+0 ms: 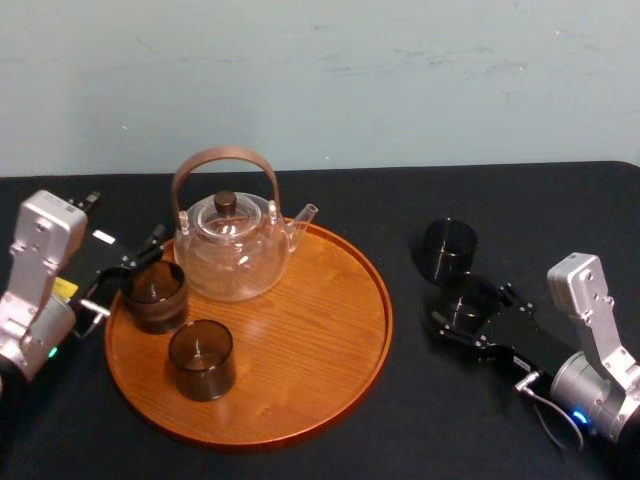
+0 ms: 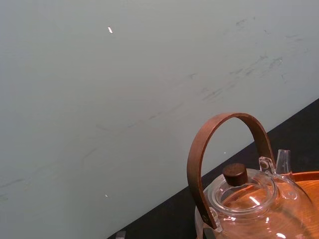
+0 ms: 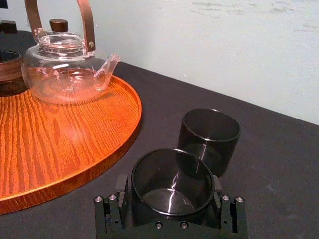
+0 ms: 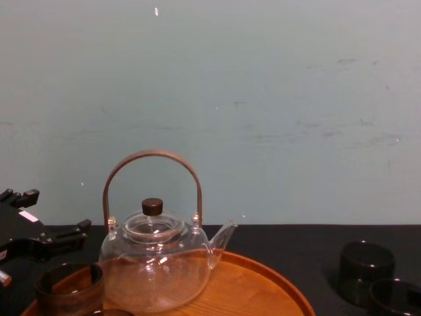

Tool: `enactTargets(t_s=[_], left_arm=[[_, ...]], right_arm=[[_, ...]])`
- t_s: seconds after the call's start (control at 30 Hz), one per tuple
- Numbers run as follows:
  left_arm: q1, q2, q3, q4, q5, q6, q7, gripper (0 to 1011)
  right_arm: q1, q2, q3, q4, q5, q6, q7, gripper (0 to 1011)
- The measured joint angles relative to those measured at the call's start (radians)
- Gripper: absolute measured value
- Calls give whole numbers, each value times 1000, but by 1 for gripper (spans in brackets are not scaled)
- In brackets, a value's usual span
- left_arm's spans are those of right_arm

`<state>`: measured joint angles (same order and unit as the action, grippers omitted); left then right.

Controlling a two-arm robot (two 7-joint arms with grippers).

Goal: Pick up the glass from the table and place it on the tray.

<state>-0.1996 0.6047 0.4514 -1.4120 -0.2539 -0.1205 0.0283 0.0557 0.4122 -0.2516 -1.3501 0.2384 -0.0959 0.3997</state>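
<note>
A dark smoked glass (image 3: 172,184) stands on the black table just right of the tray, and my right gripper (image 3: 169,185) is open around it, its fingers on both sides; the same glass (image 1: 468,302) sits low at the right in the head view. The round orange-brown wooden tray (image 1: 320,330) carries a clear glass teapot (image 1: 232,245) with a brown handle and two dark glasses (image 1: 201,358). My left gripper (image 1: 122,282) hangs open at the tray's left rim, beside and slightly above the rear glass (image 1: 154,294).
Another dark glass (image 1: 447,246) stands on the table directly behind the one between my right gripper's fingers, almost touching it (image 3: 209,134). The tray's right half (image 1: 330,300) is bare wood. A pale wall runs behind the table.
</note>
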Motion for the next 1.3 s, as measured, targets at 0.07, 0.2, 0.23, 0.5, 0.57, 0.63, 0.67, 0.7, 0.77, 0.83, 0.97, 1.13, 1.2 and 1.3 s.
enactTargets(t_s=[0.07,0.2,0.23,0.5,0.57,0.63,0.67,0.7,0.77,0.83,0.97,1.13,1.2,1.3], left_arm=[[0,0,0,0,0,0,0,1001],[0,0,0,0,0,0,0,1002],[0,0,0,0,0,0,0,1002],[0,0,0,0,0,0,0,1001],[0,0,0,0,0,0,0,1001],[0,0,0,0,0,0,0,1001],[0,0,0,0,0,0,0,1001],[0,0,0,0,0,0,0,1002],[0,0,0,0,0,0,0,1001],[0,0,0,0,0,0,0,1001],[0,0,0,0,0,0,0,1001],[0,0,0,0,0,0,0,1001],[0,0,0,0,0,0,0,1001],[0,0,0,0,0,0,0,1002]], right_arm=[[3,-1,-1,3,0,-4,4,1002],[8,-2,-3,7,-5,-18,10,1002],[8,-2,-4,7,-5,-18,10,1002],[7,-2,-3,6,-5,-17,9,990],[7,-1,-3,6,-5,-17,9,954],[7,-1,-3,6,-4,-16,9,916],[7,-1,-3,6,-4,-16,9,916],[7,-1,-3,6,-4,-15,9,911],[7,-1,-3,6,-4,-15,9,911],[7,-1,-3,5,-4,-15,8,911],[6,-1,-2,5,-4,-14,8,911],[6,-1,-2,5,-3,-14,8,911],[6,-1,-2,5,-3,-13,8,911],[6,-1,-2,5,-3,-13,7,911]])
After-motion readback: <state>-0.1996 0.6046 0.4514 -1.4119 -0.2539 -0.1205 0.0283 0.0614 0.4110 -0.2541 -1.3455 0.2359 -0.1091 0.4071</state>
